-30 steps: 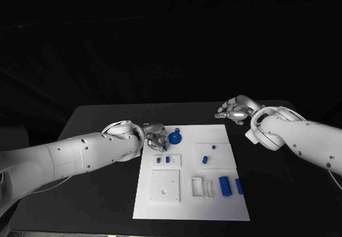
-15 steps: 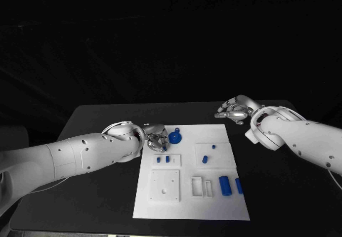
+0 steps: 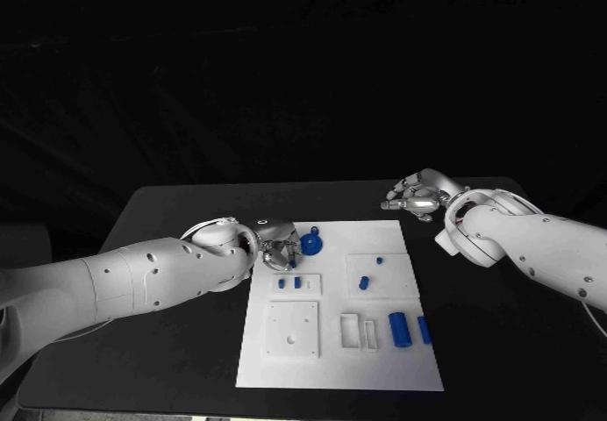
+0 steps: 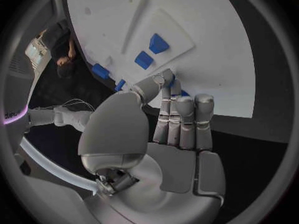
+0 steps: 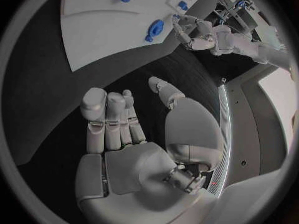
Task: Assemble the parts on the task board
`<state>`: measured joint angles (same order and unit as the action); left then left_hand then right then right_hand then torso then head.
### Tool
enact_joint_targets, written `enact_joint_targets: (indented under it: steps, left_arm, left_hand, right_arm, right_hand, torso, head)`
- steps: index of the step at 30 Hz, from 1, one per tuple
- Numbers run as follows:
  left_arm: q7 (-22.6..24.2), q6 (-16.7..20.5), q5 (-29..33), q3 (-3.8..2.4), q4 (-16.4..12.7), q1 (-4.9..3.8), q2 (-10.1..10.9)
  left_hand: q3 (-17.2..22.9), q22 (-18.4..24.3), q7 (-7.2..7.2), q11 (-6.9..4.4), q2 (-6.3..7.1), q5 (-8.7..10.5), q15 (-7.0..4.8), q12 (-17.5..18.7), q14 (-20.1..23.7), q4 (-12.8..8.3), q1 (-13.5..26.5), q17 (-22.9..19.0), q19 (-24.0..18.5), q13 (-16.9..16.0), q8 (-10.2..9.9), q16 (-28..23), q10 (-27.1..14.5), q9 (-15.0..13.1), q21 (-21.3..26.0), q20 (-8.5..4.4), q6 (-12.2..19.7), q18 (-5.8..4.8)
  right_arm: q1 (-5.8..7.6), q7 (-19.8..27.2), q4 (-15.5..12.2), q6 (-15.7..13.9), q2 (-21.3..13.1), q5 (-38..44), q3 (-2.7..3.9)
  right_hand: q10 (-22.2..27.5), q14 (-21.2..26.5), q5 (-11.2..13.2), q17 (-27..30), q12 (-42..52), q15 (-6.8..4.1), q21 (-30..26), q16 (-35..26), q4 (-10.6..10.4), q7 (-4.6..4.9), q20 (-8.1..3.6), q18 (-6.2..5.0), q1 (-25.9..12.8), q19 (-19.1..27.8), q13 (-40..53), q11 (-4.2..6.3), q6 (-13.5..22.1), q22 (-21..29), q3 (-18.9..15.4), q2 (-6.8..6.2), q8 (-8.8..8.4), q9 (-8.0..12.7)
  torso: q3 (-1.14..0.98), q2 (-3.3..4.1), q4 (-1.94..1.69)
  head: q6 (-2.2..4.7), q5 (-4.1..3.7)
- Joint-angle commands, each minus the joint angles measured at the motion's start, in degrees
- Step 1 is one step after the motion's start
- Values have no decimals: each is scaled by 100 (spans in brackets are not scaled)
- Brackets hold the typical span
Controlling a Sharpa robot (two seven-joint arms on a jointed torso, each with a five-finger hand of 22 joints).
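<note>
The white task board (image 3: 339, 368) lies in the middle of the black table. A round blue part with a ring tab (image 3: 310, 243) lies at the board's far left corner, also seen as the blue part (image 5: 154, 29). My left hand (image 3: 276, 249) hovers just beside it, with its fingers (image 4: 177, 119) straight and side by side and the thumb bent toward their tips; a small blue part shows between thumb and fingertips. Two small blue parts (image 4: 151, 51) stand in a raised white block beyond those fingertips. My right hand (image 3: 417, 198) hangs over bare table past the board's far right corner, its fingers (image 5: 109, 122) spread from the thumb, empty.
On the board lie a small blue peg (image 3: 364, 282), a blue cylinder (image 3: 401, 330) and a blue bar (image 3: 424, 331). A square white plate with a hole (image 3: 294, 330) and two slotted frames (image 3: 358, 332) sit toward the near edge. Black table surrounds the board.
My left hand has turned slightly beside the round blue part. The part and the right hand have stayed put.
</note>
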<state>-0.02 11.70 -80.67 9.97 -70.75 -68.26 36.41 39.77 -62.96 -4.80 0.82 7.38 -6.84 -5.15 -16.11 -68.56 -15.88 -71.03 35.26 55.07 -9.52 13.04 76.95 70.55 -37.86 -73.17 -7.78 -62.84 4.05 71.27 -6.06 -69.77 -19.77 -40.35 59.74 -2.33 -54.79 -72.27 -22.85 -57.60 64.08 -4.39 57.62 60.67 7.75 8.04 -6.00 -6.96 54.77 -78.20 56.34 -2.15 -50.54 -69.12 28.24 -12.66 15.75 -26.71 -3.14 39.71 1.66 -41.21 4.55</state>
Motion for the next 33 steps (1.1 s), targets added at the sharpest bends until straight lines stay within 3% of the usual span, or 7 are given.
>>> enact_joint_targets:
  steps: [1,6,12,16,33]
  left_arm:
    - [58,41,-193,12,-23,19,-16]
    - [-5,17,-232,16,-15,19,-15]
    - [2,41,-261,20,-9,19,-13]
    - [2,34,-261,20,-12,19,-11]
    - [-53,49,-272,19,81,19,-4]
  left_hand:
    - [34,-8,-6,23,-4,-26,-17,33,-16,2,34,-8,24,-406,20,22,451,-7,-11,-269,-38,559]
    - [27,-8,-15,31,39,-23,-10,65,0,2,47,-17,19,-417,6,19,429,5,-8,-271,-15,555]
    - [-22,-13,-231,80,326,100,38,202,116,24,33,-55,-42,-470,-284,9,331,141,19,-250,560,523]
    - [-49,-21,-227,123,428,121,80,296,183,72,45,-68,-84,-486,-344,18,253,171,31,-219,731,515]
    - [-75,-27,-237,145,509,113,103,379,238,169,66,-91,-111,-536,-357,42,230,194,45,-191,849,525]
  right_arm:
    - [-4,53,-1,52,3,2,3]
    - [-4,54,7,56,-1,1,3]
    - [-6,56,9,59,-2,1,3]
    - [-8,56,10,60,-5,1,3]
    - [-39,68,19,70,2,-7,3]
  right_hand:
    - [18,-34,-22,-2,-25,0,-28,-22,23,38,18,-804,9,0,-10,22,14,6,2,57,-25,2]
    - [18,-34,-22,-2,-25,0,-28,-23,24,38,18,-804,8,0,-11,21,14,6,1,57,-25,2]
    - [19,-34,-22,-3,-25,0,-29,-25,26,38,18,-804,7,0,-13,21,15,7,0,56,-26,2]
    - [19,-35,-22,-3,-24,0,-29,-26,27,38,18,-804,7,0,-15,21,16,8,-1,56,-26,3]
    - [21,-36,-22,-6,-23,1,-31,-31,31,39,19,-804,4,0,-20,21,17,10,-3,60,-27,3]
  torso:
    - [0,0,3]
    - [-1,0,3]
    - [2,-1,0]
    - [2,1,2]
    - [-3,0,6]
  head:
    - [6,-1]
    - [2,-5]
    - [15,-7]
    - [13,-10]
    - [21,-3]
